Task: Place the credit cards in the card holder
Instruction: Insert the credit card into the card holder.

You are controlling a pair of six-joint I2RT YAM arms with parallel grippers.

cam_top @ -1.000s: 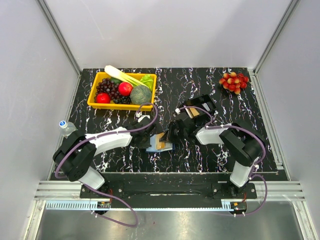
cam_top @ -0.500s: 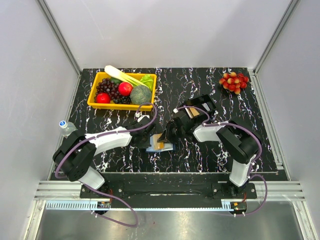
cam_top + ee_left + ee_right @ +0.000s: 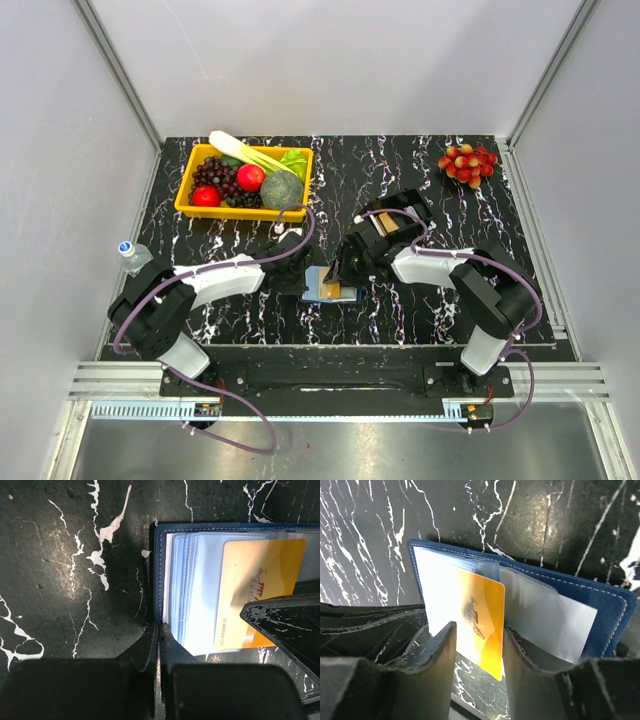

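- Top view: card holder (image 3: 345,297) lies open and flat on the surface, btwn the two arms, near the front edge.
- Orange card (image 3: 329,290) sits on its light-blue inside.
- Left tool (image 3: 302,279) is at the holder's left edge; right tool (image 3: 340,280) is over the card.
- Black tray (image 3: 405,198) behind has what looks like more cards (image 3: 386,223).
- Left wrist: left tool (image 3: 159,632) is pressed together, apparently pinching the thin cover edge at a corner of the card holder (image 3: 158,570).
- Orange card (image 3: 255,590) lies partly under a clear sleeve.
- Print along one edge reads "NO" + a row of digits, mostly 8s. Brownish logo, maybe "VIP", not sure.
- Right wrist: right tool (image 3: 479,650) is spread, fingers either side of the orange card (image 3: 480,620), not clamping it as far as I can tell.
- Card holder (image 3: 600,610) shows white stitching; logo blurred here.
- Handling, my guess: card is light, thin, stiff and slick, so grip it by the long edges near the free end.
- Holder is soft and floppy w/ flimsy sleeves; needs its cover pinned or it'll slide.
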